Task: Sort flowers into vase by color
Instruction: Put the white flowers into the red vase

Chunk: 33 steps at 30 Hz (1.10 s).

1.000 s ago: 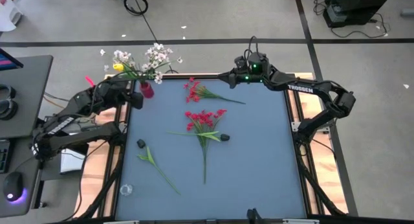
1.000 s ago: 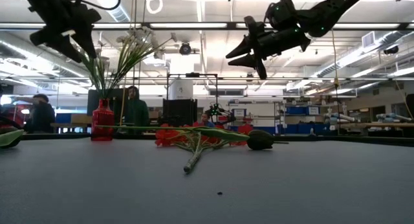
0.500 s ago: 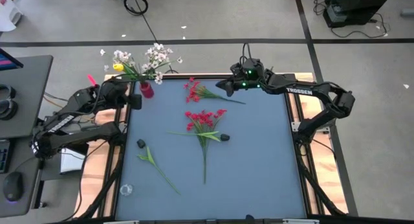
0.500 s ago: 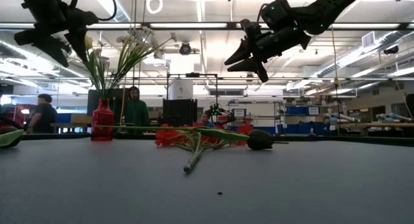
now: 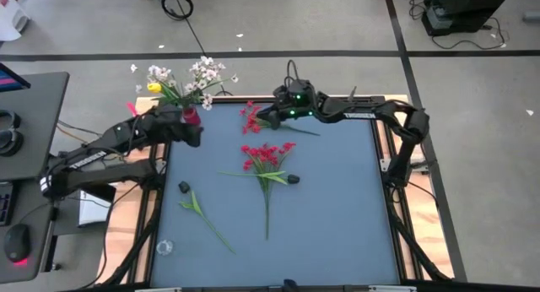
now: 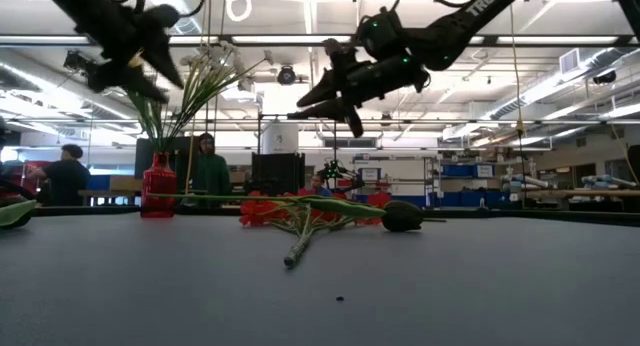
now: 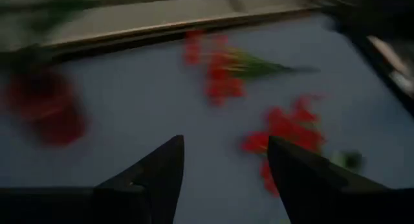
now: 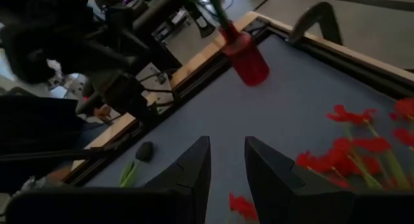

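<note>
A red vase (image 5: 191, 116) stands at the table's far left corner and holds white blossoms (image 5: 202, 73) and a yellow one (image 5: 154, 87). One red flower sprig (image 5: 251, 117) lies near the far edge. A larger red bunch (image 5: 266, 155) lies at mid-table with its stems toward the near edge. A green sprig (image 5: 201, 211) lies near the left side. My left gripper (image 5: 196, 133) (image 7: 223, 166) hovers open just right of the vase. My right gripper (image 5: 263, 119) (image 8: 226, 166) hangs open in the air over the far red sprig (image 8: 349, 117).
A small dark piece (image 5: 293, 180) lies by the big bunch's stems, and another (image 5: 184, 187) by the green sprig's top. A clear little object (image 5: 164, 247) sits at the near left corner. In the low view, people (image 6: 210, 166) stand behind the table.
My right gripper has swept along the far edge toward the table's left and sunk a little, ending over the far red sprig. My left gripper has moved from beside the vase toward the table's right and tipped up a little. No flower has moved.
</note>
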Each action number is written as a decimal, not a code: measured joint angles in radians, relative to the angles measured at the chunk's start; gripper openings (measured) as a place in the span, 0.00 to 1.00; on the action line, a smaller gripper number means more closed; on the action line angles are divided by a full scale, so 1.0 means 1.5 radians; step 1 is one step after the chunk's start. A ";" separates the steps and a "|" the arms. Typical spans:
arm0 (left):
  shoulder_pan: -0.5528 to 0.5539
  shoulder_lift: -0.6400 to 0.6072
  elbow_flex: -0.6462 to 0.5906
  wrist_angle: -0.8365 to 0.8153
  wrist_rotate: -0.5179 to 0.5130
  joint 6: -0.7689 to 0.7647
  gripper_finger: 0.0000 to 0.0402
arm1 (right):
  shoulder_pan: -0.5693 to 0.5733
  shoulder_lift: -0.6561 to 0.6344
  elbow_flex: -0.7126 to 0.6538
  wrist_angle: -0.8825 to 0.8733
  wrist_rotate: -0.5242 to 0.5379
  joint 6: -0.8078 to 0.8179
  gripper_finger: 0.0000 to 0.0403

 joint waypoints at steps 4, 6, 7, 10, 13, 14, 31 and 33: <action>-0.060 0.028 0.000 0.029 0.047 0.122 0.46 | -0.004 -0.009 0.004 -0.007 0.004 -0.003 0.26; -0.088 0.054 0.000 0.028 0.047 0.181 0.40 | -0.013 -0.019 0.004 -0.012 0.004 -0.011 0.26; -0.100 0.070 0.000 0.031 0.041 0.215 0.37 | -0.018 -0.026 0.004 -0.014 0.004 -0.018 0.26; -0.125 0.124 -0.001 0.050 -0.051 0.269 0.29 | -0.031 -0.042 0.004 -0.014 0.010 -0.042 0.26; -0.142 0.181 -0.001 0.112 -0.151 0.271 0.23 | -0.037 -0.056 0.004 -0.016 0.031 -0.067 0.26; -0.150 0.203 -0.001 0.134 -0.174 0.279 0.21 | -0.037 -0.062 0.004 -0.014 0.040 -0.078 0.26; -0.220 0.568 -0.001 0.341 -0.496 0.368 0.01 | -0.051 -0.140 0.004 -0.070 0.130 -0.159 0.18; -0.206 0.581 -0.001 0.378 -0.507 0.406 0.01 | -0.053 -0.141 0.004 -0.079 0.130 -0.159 0.17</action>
